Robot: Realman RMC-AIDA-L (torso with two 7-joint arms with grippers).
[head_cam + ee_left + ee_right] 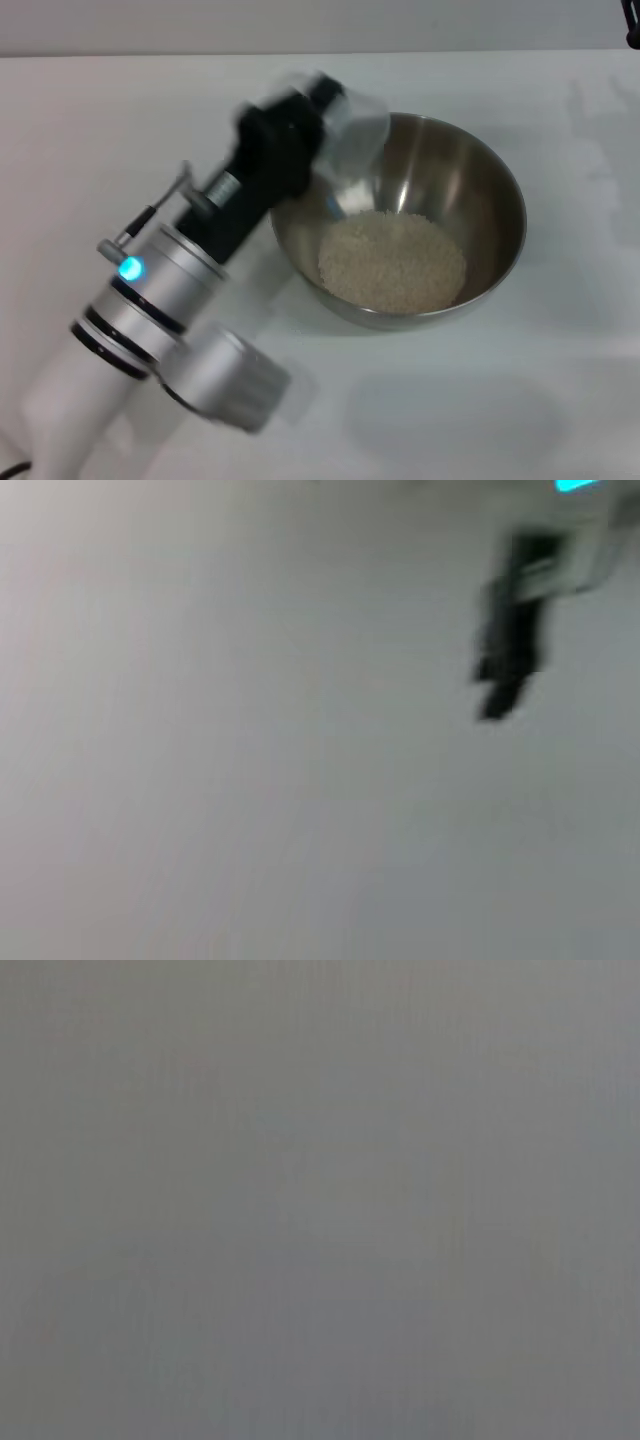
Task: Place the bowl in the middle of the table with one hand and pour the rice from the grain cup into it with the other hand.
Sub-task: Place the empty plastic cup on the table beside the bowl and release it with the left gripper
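Observation:
The steel bowl [490, 215] sits on the white table [560, 400] a little right of the middle. A heap of pale rice [392, 261] lies in its bottom. My left gripper [310, 110] is shut on the clear grain cup [352, 128] and holds it tipped over the bowl's far left rim, its mouth toward the bowl. No rice shows in the cup. The left wrist view shows only a blurred pale surface with a dark shape [512, 640]. The right gripper is out of view; a dark bit of the right arm [633, 25] shows at the top right corner.
My left arm [160, 300] reaches from the lower left up to the bowl's left side. The right wrist view is plain grey.

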